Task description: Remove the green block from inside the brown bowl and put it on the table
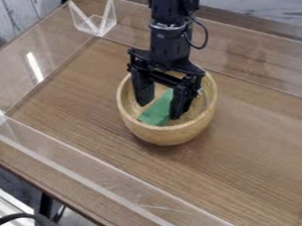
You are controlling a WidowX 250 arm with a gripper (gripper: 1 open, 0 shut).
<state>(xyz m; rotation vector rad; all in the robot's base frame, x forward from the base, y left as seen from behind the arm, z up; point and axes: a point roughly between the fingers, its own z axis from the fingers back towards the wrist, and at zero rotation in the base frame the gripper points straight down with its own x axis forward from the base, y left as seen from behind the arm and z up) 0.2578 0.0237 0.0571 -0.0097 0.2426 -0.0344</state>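
So here's the setup: a round brown bowl (171,116) sits roughly mid-table, light tan wood with a thick, smooth rim and soft grain showing on the outer wall. Inside it lies the green block (157,111), a small bright green bar with plain matte faces, resting toward the left side of the bowl's hollow. Only part of it shows because the robot's fingers are in the way.

The gripper (164,101) is black, blocky and hard-edged, hanging off a dark cylindrical arm that comes down from the far side of the scene. It points steeply down into the bowl with its jaws spread wide, one finger on the left of the block and the other to its right, both dipping below the rim. The jaws aren't pinched on anything; whether a fingertip is actually touching the block I can't tell from this angle.

The table (74,102) is a brown wood-grain top, flat and a bit glossy, with streaky lines running across. Clear acrylic walls (66,172) fence the edges, and they catch pale reflections along the near-left and far sides. At the far-left corner there's a small clear angled bracket (95,18).
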